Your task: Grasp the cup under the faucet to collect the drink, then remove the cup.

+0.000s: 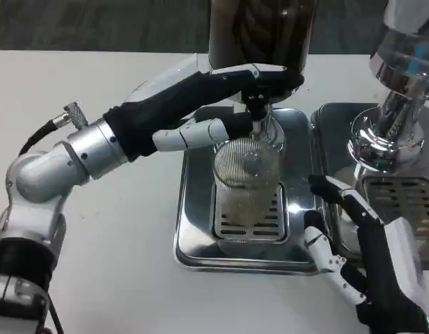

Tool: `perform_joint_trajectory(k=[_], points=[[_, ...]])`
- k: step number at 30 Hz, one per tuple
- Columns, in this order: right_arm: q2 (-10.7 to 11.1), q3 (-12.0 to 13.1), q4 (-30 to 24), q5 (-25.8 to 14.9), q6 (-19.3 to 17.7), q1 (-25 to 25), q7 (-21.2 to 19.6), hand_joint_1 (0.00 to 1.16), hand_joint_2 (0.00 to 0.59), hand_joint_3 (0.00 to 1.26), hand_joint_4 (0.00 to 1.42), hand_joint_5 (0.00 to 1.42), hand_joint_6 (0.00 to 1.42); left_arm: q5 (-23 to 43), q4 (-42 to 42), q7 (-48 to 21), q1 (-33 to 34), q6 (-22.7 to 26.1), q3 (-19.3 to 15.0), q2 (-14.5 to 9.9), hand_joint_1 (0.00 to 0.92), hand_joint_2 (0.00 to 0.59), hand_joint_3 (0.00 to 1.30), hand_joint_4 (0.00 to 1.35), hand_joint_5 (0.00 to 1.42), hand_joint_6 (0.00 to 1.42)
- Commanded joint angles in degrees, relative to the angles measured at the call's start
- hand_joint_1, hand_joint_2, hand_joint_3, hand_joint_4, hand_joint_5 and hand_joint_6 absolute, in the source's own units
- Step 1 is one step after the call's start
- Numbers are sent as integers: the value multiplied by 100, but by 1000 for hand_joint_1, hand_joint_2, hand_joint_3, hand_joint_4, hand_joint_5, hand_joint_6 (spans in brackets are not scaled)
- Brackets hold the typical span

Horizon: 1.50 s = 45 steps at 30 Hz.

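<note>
**Ribbed cup on the drip tray under the faucet, left hand up at the tap**

No brand, label or writing can be read anywhere in the head view; the surfaces are bare metal, glass and white plastic.

The cup (247, 182) is clear and ribbed, and stands upright on the slotted grate of a shiny steel drip tray (193, 236), directly below the faucet (260, 115). Whether it holds any drink is hard to make out through the ribbing.

The left hand (218, 104) reaches in from the left and lies against the faucet's black tap, fingers stretched along it, with one white finger (193, 133) pointing toward the cup's rim. Whether the hand truly presses or grips the tap cannot be told, since its fingertips blend into the dark fitting.

The right hand (364, 254) sits at the tray's right edge, fingers spread and holding nothing, just beside the cup but not touching it. Its lower part is cut off by the picture's bottom.

The dark dispenser tank (263, 31) above is cut off at the top. A second chrome machine (395, 104) and its tray (340, 125) are cropped at the right.
</note>
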<state>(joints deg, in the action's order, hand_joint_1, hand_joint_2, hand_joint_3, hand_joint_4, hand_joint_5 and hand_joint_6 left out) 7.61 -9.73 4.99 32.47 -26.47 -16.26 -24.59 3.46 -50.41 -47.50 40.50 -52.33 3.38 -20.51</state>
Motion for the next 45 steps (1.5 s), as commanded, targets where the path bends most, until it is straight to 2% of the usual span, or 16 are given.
perform_joint_trajectory(k=[1,4,6,18,45], points=[[180,-35,-296,563,185,-38,-118,311,434,292,286,266,204,-190,-36,56,-57,-258,133,-41,0,84,229,168,189,69],[264,-87,-427,938,314,-35,-185,319,445,282,273,251,194,-243,-80,138,-31,-332,141,-72,0,83,228,168,183,69],[290,-103,-479,1039,372,-48,-198,323,446,275,259,247,193,-298,-77,192,-21,-382,155,-90,0,81,228,168,181,69],[332,-125,-450,1005,534,-21,-176,338,438,270,246,221,178,-842,-68,880,-28,-944,330,-279,0,79,228,166,176,69],[412,-153,-434,974,662,75,-166,329,439,250,220,188,145,-1969,-51,2321,-9,-1599,628,-592,0,81,219,158,166,69]])
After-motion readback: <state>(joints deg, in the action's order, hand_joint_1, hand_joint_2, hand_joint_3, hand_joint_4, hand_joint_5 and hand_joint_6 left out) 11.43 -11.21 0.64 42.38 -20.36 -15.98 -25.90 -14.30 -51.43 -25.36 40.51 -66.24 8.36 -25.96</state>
